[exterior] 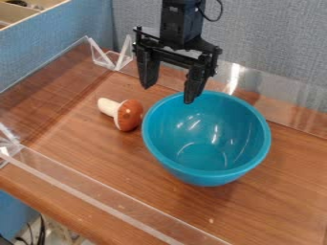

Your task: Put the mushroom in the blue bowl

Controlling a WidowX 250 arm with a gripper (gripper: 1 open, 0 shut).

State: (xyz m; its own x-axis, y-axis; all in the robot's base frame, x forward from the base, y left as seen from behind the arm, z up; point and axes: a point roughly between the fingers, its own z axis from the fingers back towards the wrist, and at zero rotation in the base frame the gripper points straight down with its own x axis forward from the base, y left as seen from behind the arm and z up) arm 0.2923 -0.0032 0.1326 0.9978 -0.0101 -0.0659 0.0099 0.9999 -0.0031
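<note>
No text, label, brand, number or sign can be read anywhere here.

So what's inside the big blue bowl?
Nothing I can see in the blue bowl, just its shiny bottom. The front wall might hide a bit. The toy mushroom is beside it.

Around your wooden tabletop [76, 191]
You have grey walls [288, 57] behind it, a blue side panel [57, 57] at the left, and black cables [34, 233] at the lower left.
</note>
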